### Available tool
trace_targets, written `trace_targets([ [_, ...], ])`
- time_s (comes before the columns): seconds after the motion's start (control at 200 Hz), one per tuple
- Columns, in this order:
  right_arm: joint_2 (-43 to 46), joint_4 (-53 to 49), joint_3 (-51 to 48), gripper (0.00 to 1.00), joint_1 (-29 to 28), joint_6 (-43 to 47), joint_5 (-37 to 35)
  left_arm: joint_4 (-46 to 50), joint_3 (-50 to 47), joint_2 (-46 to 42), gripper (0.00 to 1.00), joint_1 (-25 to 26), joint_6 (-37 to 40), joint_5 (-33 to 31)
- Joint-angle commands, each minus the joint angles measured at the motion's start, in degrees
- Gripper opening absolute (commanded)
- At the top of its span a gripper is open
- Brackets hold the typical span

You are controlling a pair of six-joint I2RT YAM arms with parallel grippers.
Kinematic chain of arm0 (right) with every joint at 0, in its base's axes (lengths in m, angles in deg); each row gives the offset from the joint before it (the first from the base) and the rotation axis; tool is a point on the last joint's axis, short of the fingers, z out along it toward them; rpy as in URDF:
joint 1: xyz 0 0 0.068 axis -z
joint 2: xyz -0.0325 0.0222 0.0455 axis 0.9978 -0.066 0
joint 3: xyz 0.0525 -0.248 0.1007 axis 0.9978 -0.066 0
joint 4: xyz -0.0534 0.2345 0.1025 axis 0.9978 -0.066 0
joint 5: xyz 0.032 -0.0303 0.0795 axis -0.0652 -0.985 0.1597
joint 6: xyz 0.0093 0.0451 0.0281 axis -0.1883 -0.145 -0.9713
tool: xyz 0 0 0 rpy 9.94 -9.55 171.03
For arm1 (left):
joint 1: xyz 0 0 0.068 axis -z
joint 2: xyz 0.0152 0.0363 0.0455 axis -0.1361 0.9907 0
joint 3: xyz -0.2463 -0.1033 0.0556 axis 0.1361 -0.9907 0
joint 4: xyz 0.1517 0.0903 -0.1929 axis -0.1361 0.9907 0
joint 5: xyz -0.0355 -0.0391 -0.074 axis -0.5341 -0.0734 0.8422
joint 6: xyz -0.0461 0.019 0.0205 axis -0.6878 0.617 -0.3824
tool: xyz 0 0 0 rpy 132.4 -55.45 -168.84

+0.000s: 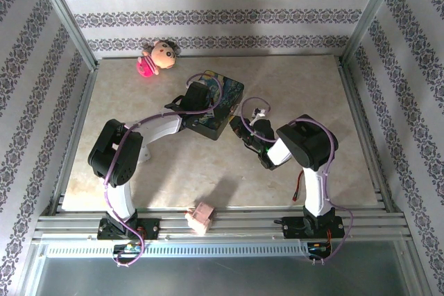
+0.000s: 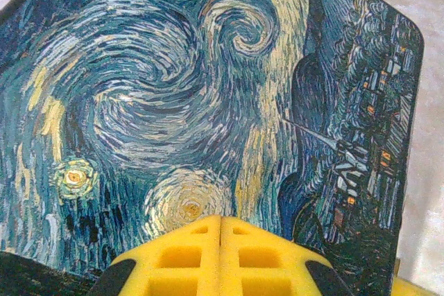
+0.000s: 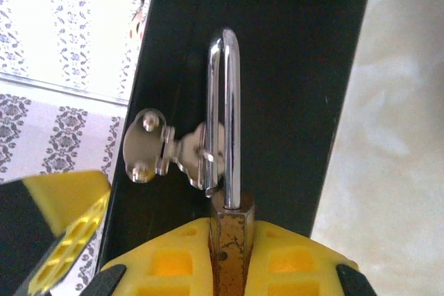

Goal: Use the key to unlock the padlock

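Observation:
The padlock's brass body (image 3: 232,247) is clamped between the yellow fingers of my right gripper (image 3: 232,223), which is shut on it. Its silvery shackle (image 3: 229,102) runs up through a metal hasp (image 3: 163,149) on the dark side of the starry-night box (image 3: 291,67). The shackle's shorter leg ends free just above the body. My left gripper (image 2: 220,221) is shut with nothing in it, its tips over the painted box lid (image 2: 173,88). From above, the left gripper (image 1: 201,93) is on the box (image 1: 225,91) and the right gripper (image 1: 244,128) is at its right side. The key is out of view.
A small doll (image 1: 158,57) lies at the back left by the wall. A pink block (image 1: 201,218) rests on the rail at the near edge between the arm bases. Metal frame posts and patterned walls close in the beige table (image 1: 305,95).

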Motion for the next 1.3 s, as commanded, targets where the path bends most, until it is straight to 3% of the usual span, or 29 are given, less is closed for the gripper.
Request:
trace_targets([
  [0.0,-0.5,5.5,2.2,0.05,1.6,-0.8,-4.0,17.4,-3.8,3.5,0.00,-0.6,1.5,-2.7],
  [0.33,1.4,5.5,-0.1,0.03,3.5,0.1,-4.0,17.6,-3.7,3.1,0.00,-0.7,1.4,-2.8],
  [0.59,10.4,4.6,-10.8,0.03,7.3,3.0,-3.9,17.5,-4.5,1.5,0.00,-1.5,2.1,-4.2],
  [0.82,15.4,1.6,-18.1,0.03,7.4,4.7,-5.4,16.2,-3.7,0.6,0.00,-2.2,2.5,-3.7],
  [1.074,11.5,5.3,-17.9,0.23,6.4,3.3,-5.9,16.3,-2.7,1.6,0.00,-2.3,1.1,-1.6],
  [1.174,11.0,5.5,-18.0,0.23,6.3,3.2,-5.9,16.5,-2.7,1.1,0.00,-2.3,1.2,-2.0],
  [1.249,10.9,5.4,-18.1,0.12,6.2,3.3,-5.7,16.6,-2.5,0.8,0.00,-2.2,1.3,-2.3],
  [1.294,10.8,5.5,-17.9,0.11,6.2,3.4,-5.4,16.6,-2.5,0.7,0.00,-2.3,1.2,-2.4],
])
